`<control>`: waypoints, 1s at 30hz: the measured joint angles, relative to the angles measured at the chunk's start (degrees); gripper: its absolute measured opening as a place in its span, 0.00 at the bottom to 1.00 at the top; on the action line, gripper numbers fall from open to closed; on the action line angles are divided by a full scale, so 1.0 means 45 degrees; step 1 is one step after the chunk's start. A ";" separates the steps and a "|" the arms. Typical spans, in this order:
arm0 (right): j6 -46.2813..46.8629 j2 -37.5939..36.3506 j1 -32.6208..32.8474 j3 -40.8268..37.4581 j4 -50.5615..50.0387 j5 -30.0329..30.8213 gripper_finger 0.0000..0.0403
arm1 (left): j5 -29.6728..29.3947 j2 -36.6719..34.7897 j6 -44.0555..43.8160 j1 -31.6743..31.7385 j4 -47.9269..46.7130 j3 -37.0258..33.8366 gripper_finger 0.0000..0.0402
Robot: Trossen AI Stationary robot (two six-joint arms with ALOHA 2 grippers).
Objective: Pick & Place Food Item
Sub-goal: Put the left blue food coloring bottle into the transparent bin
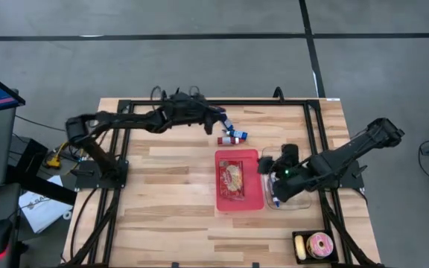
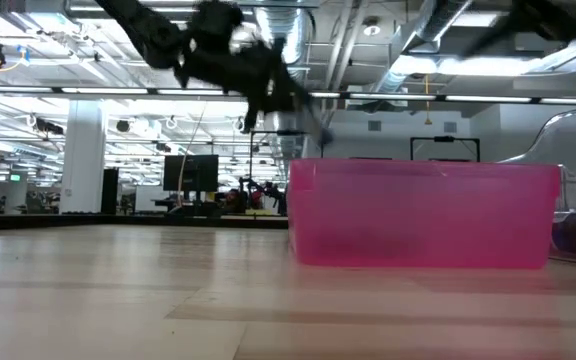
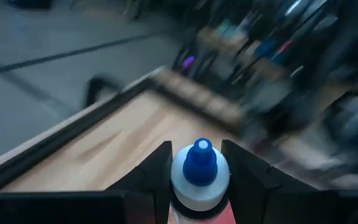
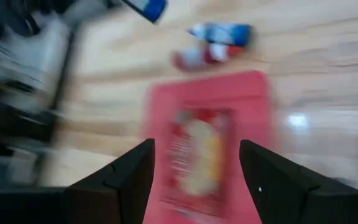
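Observation:
My left gripper (image 1: 218, 117) is over the far middle of the table, shut on a small bottle (image 3: 199, 177) with a blue cap and white shoulder. On the table just below it lie a red-and-white bottle (image 1: 228, 139) and a blue one (image 1: 239, 135), both on their sides. A pink bin (image 1: 237, 199) near the table's middle holds a red food packet (image 1: 233, 179). My right gripper (image 1: 269, 165) hovers open over the gap between the bin and a clear container (image 1: 289, 201), with nothing between its fingers (image 4: 135, 174). My left gripper pinches the bottle between its two fingers, on the white shoulder (image 3: 180, 180) just behind the blue cap. The fingers come nearly level from the table's left and lie along the bottle, whose cap (image 3: 201, 163) points back toward the wrist. The bottle is lifted clear of the table.
A black tray with a pink-iced donut (image 1: 319, 244) stands at the near right corner. A black frame (image 1: 199, 102) runs round the table's edges. In the low view the pink bin (image 2: 423, 215) fills the middle and bare wood lies to its left.

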 joint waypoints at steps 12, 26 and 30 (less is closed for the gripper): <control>-0.0795 -0.2663 0.0188 -0.1884 0.8562 0.6055 0.58 | -0.0954 -0.2125 -0.0408 -0.2097 0.3340 0.0010 0.27; -0.8144 -0.0767 -0.2208 -0.3478 2.1605 0.2353 0.60 | -0.2205 -0.2127 0.0971 -0.3041 0.5060 -0.0010 0.27; -0.7482 -0.0176 -0.2533 -0.3478 2.1658 0.2013 0.60 | -0.2284 -0.2127 0.0981 -0.3000 0.5267 -0.0010 0.27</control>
